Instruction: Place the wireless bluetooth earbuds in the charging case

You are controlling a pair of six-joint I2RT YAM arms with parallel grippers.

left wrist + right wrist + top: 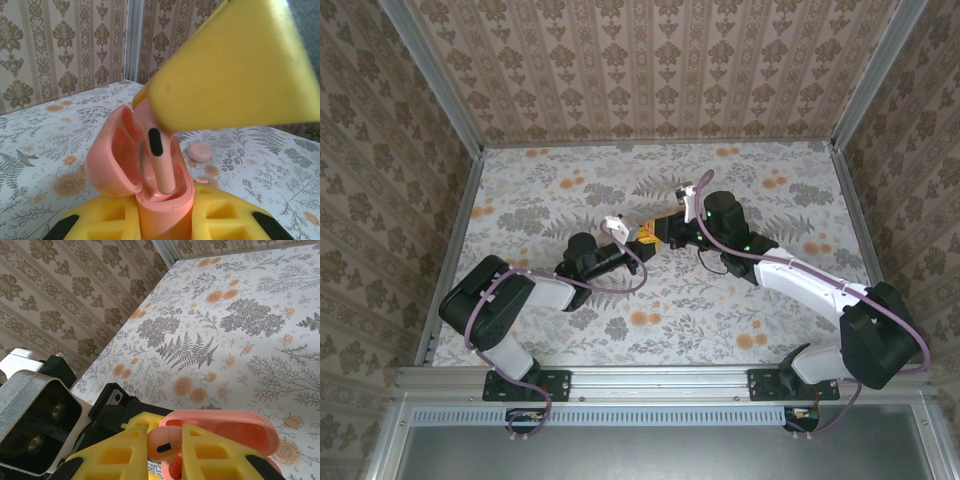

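Observation:
The salmon-pink charging case [166, 202] stands upright with my left gripper [165, 220] shut on its body, and its lid [107, 165] hangs open to the left. One pink earbud [161, 162] is between my right gripper's part-open fingers, stem down inside the case's cavity. From the right wrist, that earbud [164, 441] sits between the yellow fingers, just above the open case [235, 427]. A second earbud [200, 152] lies on the table beyond the case. Both grippers meet mid-table: left gripper [642, 241], right gripper [667, 232].
The floral-print tabletop [650, 300] carries flat orange flower spots [640, 319]. Patterned walls [650, 60] enclose the back and both sides. The left arm's wrist camera housing [35, 420] sits close beside the right gripper.

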